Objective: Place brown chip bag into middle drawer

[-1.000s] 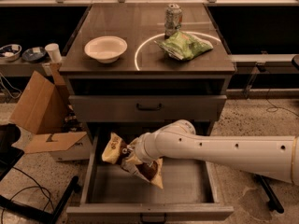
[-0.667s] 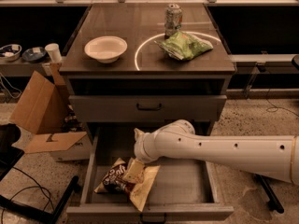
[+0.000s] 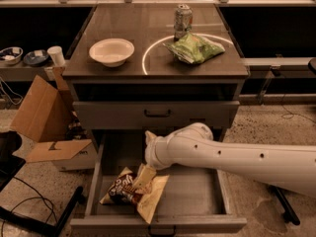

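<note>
The brown chip bag (image 3: pixel 132 190) lies crumpled on the floor of the open middle drawer (image 3: pixel 197 194), at its front left, with a tan-yellow edge folded outward. My gripper (image 3: pixel 149 142) is at the end of the white arm, which reaches in from the right. It hovers above the drawer's back left part, just above and behind the bag and apart from it. Nothing shows in the gripper.
On the cabinet top stand a white bowl (image 3: pixel 111 51), a soda can (image 3: pixel 182 20) and a green chip bag (image 3: pixel 193 48). The shut upper drawer front (image 3: pixel 157 113) is just above my gripper. An open cardboard box (image 3: pixel 44 117) sits on the floor left of the cabinet.
The brown chip bag has gone from hanging at my gripper down onto the drawer floor at the front left. My gripper has since lifted up and away from it.
</note>
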You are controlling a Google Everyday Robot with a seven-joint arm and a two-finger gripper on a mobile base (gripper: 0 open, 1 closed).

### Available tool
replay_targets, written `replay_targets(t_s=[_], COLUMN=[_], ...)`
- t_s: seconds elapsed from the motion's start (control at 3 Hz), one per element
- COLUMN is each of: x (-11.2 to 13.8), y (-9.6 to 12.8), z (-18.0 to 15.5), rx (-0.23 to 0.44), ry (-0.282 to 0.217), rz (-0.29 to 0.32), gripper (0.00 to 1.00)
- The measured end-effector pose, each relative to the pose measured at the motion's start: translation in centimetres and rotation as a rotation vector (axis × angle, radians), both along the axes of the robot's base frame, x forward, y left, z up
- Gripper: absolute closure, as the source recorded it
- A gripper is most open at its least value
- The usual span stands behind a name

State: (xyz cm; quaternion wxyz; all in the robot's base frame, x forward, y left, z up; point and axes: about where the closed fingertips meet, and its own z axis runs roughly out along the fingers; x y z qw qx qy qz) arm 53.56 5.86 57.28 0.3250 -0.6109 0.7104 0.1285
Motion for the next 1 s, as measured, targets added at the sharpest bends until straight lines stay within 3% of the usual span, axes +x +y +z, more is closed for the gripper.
replay_targets(t_s=[0.33,0.67,1.0], x=[-3.0,-7.9,-11.4], y=[-1.6,-3.7,-5.7], z=[4.7,10.2,14.3], rx=[-0.020,-0.070,-0.122], ry=[-0.021,-0.065,-0.145], rz=[-0.036,-0.101,-0.210], gripper=[0.00,0.00,0.00])
